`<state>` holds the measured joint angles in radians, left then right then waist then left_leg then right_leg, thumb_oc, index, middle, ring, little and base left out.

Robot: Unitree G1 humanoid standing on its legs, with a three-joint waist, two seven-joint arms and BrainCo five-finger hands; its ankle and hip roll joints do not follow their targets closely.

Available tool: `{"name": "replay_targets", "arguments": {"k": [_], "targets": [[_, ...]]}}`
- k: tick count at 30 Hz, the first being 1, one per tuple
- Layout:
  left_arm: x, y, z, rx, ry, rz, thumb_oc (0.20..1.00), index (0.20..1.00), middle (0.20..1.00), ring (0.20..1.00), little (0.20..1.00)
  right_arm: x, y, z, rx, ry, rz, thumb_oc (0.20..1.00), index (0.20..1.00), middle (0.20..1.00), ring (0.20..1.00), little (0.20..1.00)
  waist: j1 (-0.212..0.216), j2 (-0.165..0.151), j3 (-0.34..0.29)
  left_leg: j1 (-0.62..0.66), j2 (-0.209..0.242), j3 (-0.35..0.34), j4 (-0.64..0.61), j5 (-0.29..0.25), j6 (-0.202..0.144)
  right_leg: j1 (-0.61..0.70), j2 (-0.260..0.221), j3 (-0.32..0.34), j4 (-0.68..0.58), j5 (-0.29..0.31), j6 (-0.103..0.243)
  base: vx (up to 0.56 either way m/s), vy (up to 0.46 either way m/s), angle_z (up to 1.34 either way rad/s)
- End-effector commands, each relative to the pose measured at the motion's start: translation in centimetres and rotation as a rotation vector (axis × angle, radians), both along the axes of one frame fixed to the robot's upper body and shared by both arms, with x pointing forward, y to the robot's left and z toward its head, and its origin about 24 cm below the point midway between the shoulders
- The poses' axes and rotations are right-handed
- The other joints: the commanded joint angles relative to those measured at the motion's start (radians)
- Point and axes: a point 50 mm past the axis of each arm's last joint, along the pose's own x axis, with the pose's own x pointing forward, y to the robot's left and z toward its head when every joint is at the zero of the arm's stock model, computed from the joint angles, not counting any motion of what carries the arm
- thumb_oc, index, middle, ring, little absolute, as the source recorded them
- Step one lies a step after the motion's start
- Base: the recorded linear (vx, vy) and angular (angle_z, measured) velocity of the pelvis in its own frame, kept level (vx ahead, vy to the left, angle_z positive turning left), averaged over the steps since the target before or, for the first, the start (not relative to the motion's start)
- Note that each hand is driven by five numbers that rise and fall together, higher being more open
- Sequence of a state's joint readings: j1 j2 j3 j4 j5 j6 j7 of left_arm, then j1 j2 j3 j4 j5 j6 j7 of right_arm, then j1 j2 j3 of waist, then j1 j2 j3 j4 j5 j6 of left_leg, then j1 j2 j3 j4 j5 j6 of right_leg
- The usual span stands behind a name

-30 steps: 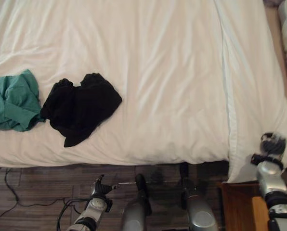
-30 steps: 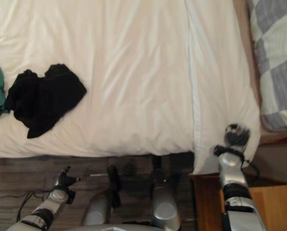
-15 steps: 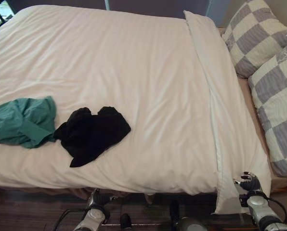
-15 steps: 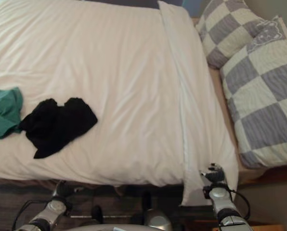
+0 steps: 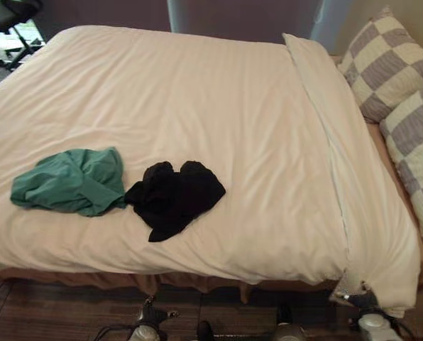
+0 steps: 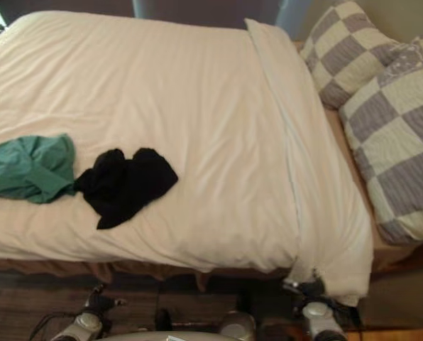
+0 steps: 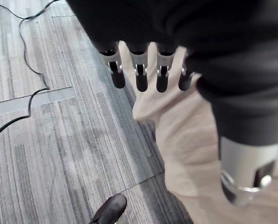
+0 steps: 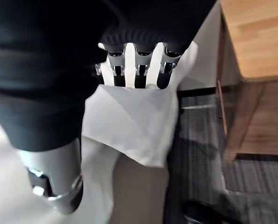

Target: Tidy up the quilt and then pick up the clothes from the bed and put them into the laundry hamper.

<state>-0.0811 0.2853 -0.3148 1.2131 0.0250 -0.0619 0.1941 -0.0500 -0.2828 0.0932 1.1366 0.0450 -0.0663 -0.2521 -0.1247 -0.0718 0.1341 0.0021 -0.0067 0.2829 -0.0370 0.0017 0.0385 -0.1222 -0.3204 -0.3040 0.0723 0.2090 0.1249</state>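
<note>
on the quilt (image 5: pixel 218 106) lie clothes (image 5: pixel 174 198); both hands (image 7: pixel 143 77) hang with fingers relaxed.

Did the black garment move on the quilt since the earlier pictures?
No. The black garment lies beside the green garment on the quilt as before; the camera shifted.

One white quilt (image 5: pixel 197 135) is counted, spread over one bed (image 5: pixel 392 177). Two garments are counted on it: one green garment (image 5: pixel 73 181) and one black garment (image 5: pixel 176 199), both beyond the left hand (image 5: pixel 149 325). Two checked pillows (image 6: pixel 346 50) (image 6: pixel 399 153) are counted beyond the right hand (image 6: pixel 309 293). One wooden bedside cabinet (image 8: pixel 253 70) is counted just beside the right hand.
</note>
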Motion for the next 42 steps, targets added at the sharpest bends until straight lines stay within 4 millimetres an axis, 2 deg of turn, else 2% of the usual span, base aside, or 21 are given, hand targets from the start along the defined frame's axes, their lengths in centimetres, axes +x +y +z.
{"name": "replay_targets", "arguments": {"k": [1, 2, 3, 5, 7, 9, 12, 13, 14, 17, 19, 22, 24, 27, 29, 30, 31, 35, 36, 39, 42], "targets": [[2.7, 0.6, 1.1, 0.031, -0.064, -0.011, 1.000, 1.000, 1.000, 1.000, 1.000, -7.0, 4.2, -3.3, 0.157, 0.326, 0.046, 1.000, 1.000, 1.000, 1.000, 1.000, -0.010, 0.053, 0.098, 0.076, 0.145, 0.008, -0.050, -0.015, -0.113, 0.022, 0.094, 0.101, 0.107, -0.167, 0.070, -0.15, 0.297, -0.35], [1.7, 0.6, 0.7, 0.025, -0.030, 0.009, 1.000, 1.000, 1.000, 1.000, 1.000, -6.4, 4.4, -3.3, 0.155, 0.306, 0.051, 1.000, 1.000, 1.000, 1.000, 1.000, 0.000, 0.056, 0.090, 0.068, 0.118, -0.007, -0.050, -0.004, -0.094, 0.050, 0.245, 0.122, 0.190, -0.276, 0.040, -0.09, 0.171, -0.22], [1.7, 0.6, 0.7, 0.025, -0.030, 0.009, 1.000, 1.000, 1.000, 1.000, 1.000, -6.4, 4.4, -3.3, 0.155, 0.306, 0.051, 1.000, 1.000, 1.000, 1.000, 1.000, 0.000, 0.057, 0.089, 0.066, 0.119, -0.007, -0.050, -0.003, -0.094, 0.049, 0.246, 0.122, 0.187, -0.274, 0.039, -0.09, 0.186, -0.22], [1.3, 0.4, 0.4, 0.014, -0.012, 0.006, 1.000, 1.000, 1.000, 1.000, 1.000, -6.2, 4.9, -3.3, 0.157, 0.312, 0.088, 1.000, 1.000, 1.000, 1.000, 1.000, 0.019, 0.043, 0.072, 0.067, 0.088, -0.009, -0.050, -0.010, -0.089, 0.129, 0.262, 0.099, 0.099, -0.305, -0.016, 0.03, -0.002, -0.06], [1.5, -0.5, 0.3, -0.002, -0.031, 0.002, 1.000, 1.000, 1.000, 1.000, 1.000, -5.8, 5.1, -3.3, 0.153, 0.299, 0.107, 1.000, 1.000, 1.000, 1.000, 1.000, 0.024, 0.034, 0.072, 0.034, 0.069, 0.000, 0.026, -0.025, -0.097, 0.179, 0.259, 0.147, -0.022, -0.297, -0.026, 0.01, -0.042, 0.00], [2.3, -1.4, 0.5, -0.030, -0.065, 0.005, 1.000, 1.000, 1.000, 1.000, 1.000, -5.5, 4.6, -3.1, 0.121, 0.305, 0.122, 1.000, 1.000, 1.000, 1.000, 1.000, 0.031, 0.038, 0.100, -0.097, 0.081, 0.023, 0.273, -0.017, -0.132, 0.203, 0.234, 0.151, -0.085, -0.298, -0.054, -0.09, -0.015, -0.01], [4.0, -2.2, 1.1, -0.048, -0.126, -0.025, 1.000, 1.000, 1.000, 1.000, 1.000, -4.0, 2.6, -2.4, 0.038, 0.282, 0.122, 1.000, 1.000, 1.000, 1.000, 1.000, 0.039, 0.062, 0.148, -0.237, 0.128, 0.010, 0.505, 0.095, -0.255, 0.223, 0.203, 0.143, -0.129, -0.306, -0.066, -0.11, 0.166, 0.20], [3.2, -2.1, 0.8, -0.044, -0.107, -0.037, 1.000, 1.000, 1.000, 1.000, 1.000, -4.0, 2.4, -2.4, 0.038, 0.277, 0.114, 1.000, 1.000, 1.000, 1.000, 1.000, 0.028, 0.070, 0.134, -0.206, 0.188, 0.037, 0.448, 0.074, -0.224, 0.227, 0.171, 0.137, -0.148, -0.292, -0.046, 0.02, 0.256, 0.18], [3.2, -2.2, 0.8, -0.045, -0.106, -0.037, 1.000, 1.000, 1.000, 1.000, 1.000, -4.0, 2.4, -2.4, 0.038, 0.278, 0.114, 1.000, 1.000, 1.000, 1.000, 1.000, 0.030, 0.070, 0.137, -0.200, 0.187, 0.040, 0.448, 0.072, -0.224, 0.231, 0.171, 0.139, -0.150, -0.292, -0.045, 0.10, 0.336, 0.14], [2.2, -2.3, 0.4, -0.045, -0.082, -0.015, 1.000, 1.000, 1.000, 1.000, 1.000, -4.2, 2.7, -2.5, 0.051, 0.287, 0.132, 1.000, 1.000, 1.000, 1.000, 1.000, 0.018, 0.073, 0.096, -0.095, 0.285, 0.060, 0.225, 0.054, -0.194, 0.228, 0.101, 0.128, -0.150, -0.272, 0.001, 0.16, 0.391, -0.07], [1.7, -2.1, 0.2, -0.038, -0.072, -0.012, 1.000, 1.000, 1.000, 1.000, 1.000, -4.9, 2.0, -2.4, 0.041, 0.306, 0.132, 1.000, 1.000, 1.000, 1.000, 1.000, 0.019, 0.086, 0.069, -0.035, 0.387, 0.008, 0.027, 0.146, -0.222, 0.233, 0.042, 0.123, -0.154, -0.264, 0.048, 0.18, 0.667, -0.03], [1.6, -1.9, 0.2, -0.042, -0.069, -0.020, 1.000, 1.000, 1.000, 1.000, 1.000, -5.3, 1.4, -2.4, 0.050, 0.299, 0.097, 1.000, 1.000, 1.000, 1.000, 1.000, 0.013, 0.095, 0.050, -0.017, 0.425, -0.026, -0.010, 0.175, -0.252, 0.246, 0.005, 0.119, -0.156, -0.253, 0.072, 0.12, 0.561, 0.08], [2.4, -2.3, 0.4, -0.050, -0.070, -0.042, 1.000, 1.000, 1.000, 1.000, 1.000, -6.3, 1.4, -2.6, 0.075, 0.323, 0.055, 1.000, 1.000, 1.000, 1.000, 1.000, 0.004, 0.093, 0.038, -0.014, 0.397, -0.048, -0.020, 0.131, -0.257, 0.265, -0.031, 0.106, -0.151, -0.221, 0.097, 0.17, 0.637, 0.16], [3.7, -2.0, 1.0, -0.024, -0.096, -0.071, 1.000, 1.000, 1.000, 1.000, 1.000, -6.4, 2.2, -2.8, 0.090, 0.341, 0.051, 1.000, 1.000, 1.000, 1.000, 1.000, 0.008, 0.047, 0.041, -0.001, 0.310, -0.009, -0.010, 0.066, -0.226, 0.201, -0.131, 0.113, -0.106, -0.019, 0.113, 0.08, 0.587, 0.14], [4.2, -1.4, 1.3, -0.008, -0.106, -0.085, 1.000, 1.000, 1.000, 1.000, 1.000, -5.3, 3.3, -2.9, 0.110, 0.309, 0.083, 1.000, 1.000, 1.000, 1.000, 1.000, 0.027, 0.047, 0.050, 0.019, 0.287, 0.057, -0.028, 0.057, -0.199, 0.153, -0.151, 0.005, -0.056, -0.018, 0.087, -0.06, 0.410, -0.28], [4.2, -1.4, 1.3, -0.008, -0.106, -0.085, 1.000, 1.000, 1.000, 1.000, 1.000, -5.3, 3.3, -2.9, 0.110, 0.309, 0.083, 1.000, 1.000, 1.000, 1.000, 1.000, 0.027, 0.047, 0.050, 0.020, 0.286, 0.058, -0.029, 0.058, -0.199, 0.153, -0.152, 0.006, -0.055, -0.019, 0.087, -0.02, 0.506, -0.54], [4.3, -0.8, 1.5, -0.003, -0.102, -0.068, 1.000, 1.000, 1.000, 1.000, 1.000, -3.9, 4.0, -2.7, 0.091, 0.288, 0.166, 1.000, 1.000, 1.000, 1.000, 1.000, 0.036, 0.057, 0.051, 0.040, 0.263, 0.086, -0.048, 0.033, -0.181, 0.127, -0.079, -0.045, 0.045, -0.127, 0.066, -0.01, 0.504, -0.62], [3.0, -0.3, 1.0, 0.019, -0.045, -0.076, 1.000, 1.000, 1.000, 1.000, 1.000, -2.7, 5.1, -2.5, 0.100, 0.244, 0.220, 1.000, 1.000, 1.000, 1.000, 1.000, 0.009, 0.063, 0.080, 0.033, 0.192, 0.074, -0.050, 0.042, -0.140, 0.050, 0.195, 0.058, 0.133, -0.281, 0.030, -0.09, 0.424, -0.31], [2.4, -0.3, 0.7, 0.021, -0.025, -0.082, 1.000, 1.000, 1.000, 1.000, 1.000, -1.5, 5.4, -2.2, 0.104, 0.202, 0.229, 1.000, 1.000, 1.000, 1.000, 1.000, 0.006, 0.060, 0.084, 0.042, 0.142, 0.077, -0.050, 0.024, -0.130, 0.087, 0.255, 0.080, 0.068, -0.307, -0.017, -0.01, 0.203, 0.23], [2.2, -1.5, 0.3, -0.007, -0.025, -0.081, 1.000, 1.000, 1.000, 1.000, 1.000, -1.0, 5.1, -2.0, 0.093, 0.187, 0.218, 1.000, 1.000, 1.000, 1.000, 1.000, 0.006, 0.066, 0.086, 0.005, 0.088, 0.066, 0.026, -0.003, -0.124, 0.172, 0.248, 0.146, -0.095, -0.290, -0.048, 0.00, 0.136, 0.44], [2.2, -1.8, 0.2, -0.022, -0.028, -0.069, 1.000, 1.000, 1.000, 1.000, 1.000, -1.3, 4.8, -2.1, 0.078, 0.206, 0.221, 1.000, 1.000, 1.000, 1.000, 1.000, 0.014, 0.073, 0.093, -0.034, 0.082, 0.069, 0.114, -0.001, -0.138, 0.182, 0.234, 0.134, -0.120, -0.282, -0.054, -0.06, 0.077, 0.35]]}}
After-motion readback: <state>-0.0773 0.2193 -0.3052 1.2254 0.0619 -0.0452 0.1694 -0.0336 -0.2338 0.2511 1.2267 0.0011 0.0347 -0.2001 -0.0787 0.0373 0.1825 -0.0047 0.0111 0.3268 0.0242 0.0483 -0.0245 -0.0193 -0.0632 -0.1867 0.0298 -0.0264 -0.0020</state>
